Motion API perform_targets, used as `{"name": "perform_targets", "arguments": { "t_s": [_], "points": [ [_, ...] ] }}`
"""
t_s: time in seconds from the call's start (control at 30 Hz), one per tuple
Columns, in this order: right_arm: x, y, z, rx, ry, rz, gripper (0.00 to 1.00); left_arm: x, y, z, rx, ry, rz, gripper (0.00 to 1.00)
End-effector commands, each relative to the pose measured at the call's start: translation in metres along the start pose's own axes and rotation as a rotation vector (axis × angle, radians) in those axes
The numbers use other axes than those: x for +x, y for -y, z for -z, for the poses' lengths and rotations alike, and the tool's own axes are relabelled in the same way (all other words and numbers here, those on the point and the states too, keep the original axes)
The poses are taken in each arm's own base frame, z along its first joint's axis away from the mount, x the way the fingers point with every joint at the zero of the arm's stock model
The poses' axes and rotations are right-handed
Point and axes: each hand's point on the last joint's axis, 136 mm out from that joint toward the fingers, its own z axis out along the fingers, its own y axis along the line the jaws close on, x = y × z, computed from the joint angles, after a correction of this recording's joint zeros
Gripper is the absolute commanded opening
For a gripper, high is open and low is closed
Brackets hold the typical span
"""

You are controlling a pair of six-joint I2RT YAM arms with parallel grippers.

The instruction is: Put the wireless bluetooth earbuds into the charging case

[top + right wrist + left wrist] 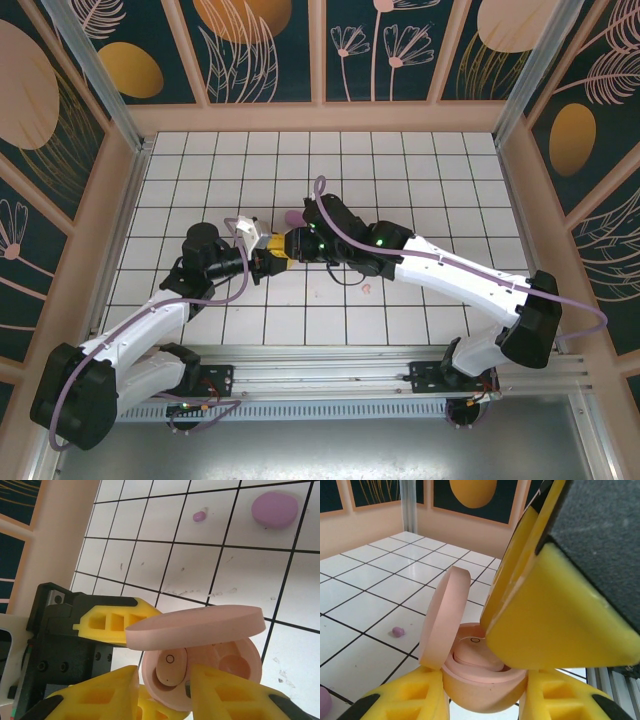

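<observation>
The left gripper (pixel 482 697) is clenched on the open pink case (pixel 472 682). The right gripper (pixel 165 685) stands over it with fingers parted, gripping nothing. A pink earbud (pixel 170 667) sits in one socket of the case, and a purple earbud (pixel 199 516) lies on the tiles (pixel 150 525) near the purple case (pixel 274 509).

Centre of the surface (pixel 330 170): the open case (pixel 480 680) sits clamped between the fingers of the left tool (pixel 480 697), lid standing up at one side. A seated earbud (pixel 170 667) lies inside the case, between the parted fingers of the right tool (pixel 167 690), which faces the left tool. Beyond both tools, a loose earbud (pixel 199 516) lies on the surface near a closed case (pixel 274 509), not touching it.
</observation>
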Motion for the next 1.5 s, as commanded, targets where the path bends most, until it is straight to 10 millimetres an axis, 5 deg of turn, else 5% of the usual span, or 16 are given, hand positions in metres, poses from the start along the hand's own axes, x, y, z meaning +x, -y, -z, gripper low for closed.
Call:
{"name": "perform_targets", "arguments": {
  "t_s": [0.0,0.57,0.8,0.93,1.1,1.27,1.47],
  "points": [
    [-0.014,-0.003,0.021,-0.011,0.047,-0.003,0.34,-0.017,0.003,-0.002,0.024,0.049,-0.047,0.00],
    [-0.024,0.009,0.046,-0.057,0.103,-0.053,0.34,-0.023,0.012,-0.005,0.109,0.074,0.026,0.00],
    [-0.035,0.025,0.076,-0.049,0.173,-0.112,0.34,-0.025,0.011,-0.008,0.123,0.087,0.061,0.00],
    [-0.042,0.049,0.099,-0.018,0.223,-0.165,0.34,-0.024,0.010,-0.010,0.127,0.079,0.080,0.00],
    [-0.029,0.108,0.107,0.122,0.209,-0.269,0.34,-0.020,0.006,-0.013,0.127,0.065,0.113,0.00],
    [0.017,0.168,0.074,0.252,0.055,-0.349,0.33,-0.017,0.002,-0.016,0.119,0.053,0.132,0.00],
    [0.057,0.198,0.035,0.304,-0.074,-0.362,0.25,-0.013,-0.001,-0.016,0.100,0.042,0.133,0.00]
  ]
}}
